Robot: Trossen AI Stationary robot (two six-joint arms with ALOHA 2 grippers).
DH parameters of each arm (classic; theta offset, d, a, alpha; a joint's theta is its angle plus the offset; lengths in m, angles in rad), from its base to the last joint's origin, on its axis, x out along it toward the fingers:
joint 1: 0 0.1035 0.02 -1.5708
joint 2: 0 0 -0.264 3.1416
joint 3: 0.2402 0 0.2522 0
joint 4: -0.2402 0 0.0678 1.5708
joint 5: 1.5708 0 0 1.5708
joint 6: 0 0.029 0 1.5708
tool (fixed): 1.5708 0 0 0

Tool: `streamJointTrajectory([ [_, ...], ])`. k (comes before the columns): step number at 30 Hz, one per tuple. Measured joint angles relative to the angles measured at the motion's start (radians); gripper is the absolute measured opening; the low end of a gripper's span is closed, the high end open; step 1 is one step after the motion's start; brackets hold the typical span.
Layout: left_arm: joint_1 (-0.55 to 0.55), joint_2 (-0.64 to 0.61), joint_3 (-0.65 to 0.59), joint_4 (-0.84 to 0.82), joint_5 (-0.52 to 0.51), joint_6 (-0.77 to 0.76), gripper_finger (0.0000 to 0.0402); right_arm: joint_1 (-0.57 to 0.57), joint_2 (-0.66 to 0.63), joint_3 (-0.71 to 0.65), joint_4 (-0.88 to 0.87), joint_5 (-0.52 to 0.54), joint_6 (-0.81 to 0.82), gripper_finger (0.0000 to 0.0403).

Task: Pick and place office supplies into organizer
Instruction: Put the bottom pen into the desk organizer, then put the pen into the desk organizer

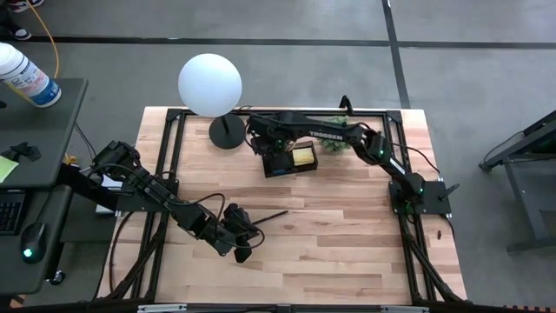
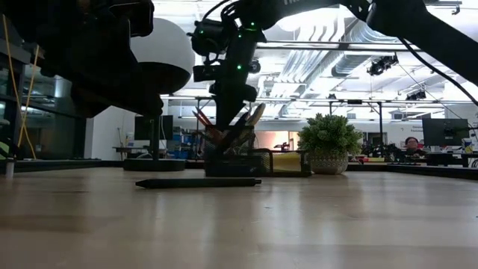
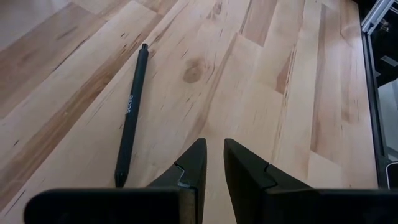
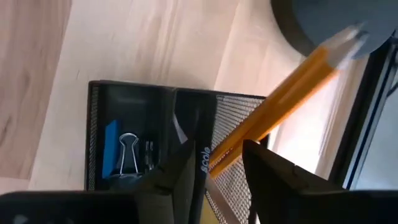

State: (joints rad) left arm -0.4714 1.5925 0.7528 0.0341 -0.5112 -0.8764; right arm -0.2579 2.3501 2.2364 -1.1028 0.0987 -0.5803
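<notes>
A dark pen (image 1: 270,216) (image 3: 130,118) (image 2: 198,182) lies flat on the wooden table. My left gripper (image 1: 241,233) (image 3: 214,155) hovers just beside it, toward the near edge, narrowly open and empty. The black mesh organizer (image 1: 280,165) (image 4: 134,93) (image 2: 287,161) stands near the far edge. It holds a yellow sticky-note pad (image 1: 302,156), a blue eraser (image 4: 112,155), a binder clip (image 4: 129,152) and leaning pencils (image 2: 203,121). My right gripper (image 1: 271,149) (image 4: 217,158) is open over the pencil compartment. Its fingers stand on either side of an orange pencil (image 4: 280,93) and a dark pen (image 4: 203,155). My right gripper comes down from above over the organizer's pencil compartment. The orange pencil's lower part (image 4: 225,152) and the dark printed pen pass between its fingers. The pen lies close against one finger (image 4: 186,165); I cannot tell whether either thing is touched.
A white globe lamp (image 1: 210,84) on a black base (image 1: 226,132) stands just left of the organizer. A small green potted plant (image 2: 329,142) (image 1: 334,144) sits to its right. Black frame rails run along the table's left, right and far edges.
</notes>
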Motion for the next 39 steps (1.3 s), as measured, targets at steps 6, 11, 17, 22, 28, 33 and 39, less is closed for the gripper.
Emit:
streamJointTrajectory([
  [6, 0.0, 0.0, 0.0, -0.003, -0.008, 0.0, 0.0046, 0.011, -0.01, 0.069, -0.076, -0.001, 0.006, 0.0128],
  [11, 0.0, 0.0, 0.0, -0.011, -0.009, 0.0, 0.0046, 0.019, -0.088, 0.111, -0.09, -0.021, 0.02, 0.0118],
  [17, 0.0, 0.0, 0.0, -0.012, -0.017, 0.0, 0.0046, 0.024, -0.19, 0.084, -0.1, -0.184, 0.082, 0.0096],
  [22, 0.0, 0.0, 0.0, -0.012, -0.022, 0.001, 0.0046, 0.032, -0.204, 0.084, -0.153, -0.325, 0.106, 0.0072],
  [28, 0.0, 0.0, 0.0, -0.012, -0.021, 0.0, 0.0046, 0.079, -0.21, 0.03, -0.194, -0.465, 0.086, 0.0043],
  [33, 0.0, 0.0, 0.0, -0.012, -0.021, -0.004, 0.0046, 0.133, -0.239, -0.142, -0.146, -0.578, 0.083, 0.0017],
  [39, 0.0, 0.0, 0.0, -0.015, -0.013, -0.011, 0.0046, 0.203, -0.331, -0.458, 0.095, -0.577, 0.138, 0.0005],
])
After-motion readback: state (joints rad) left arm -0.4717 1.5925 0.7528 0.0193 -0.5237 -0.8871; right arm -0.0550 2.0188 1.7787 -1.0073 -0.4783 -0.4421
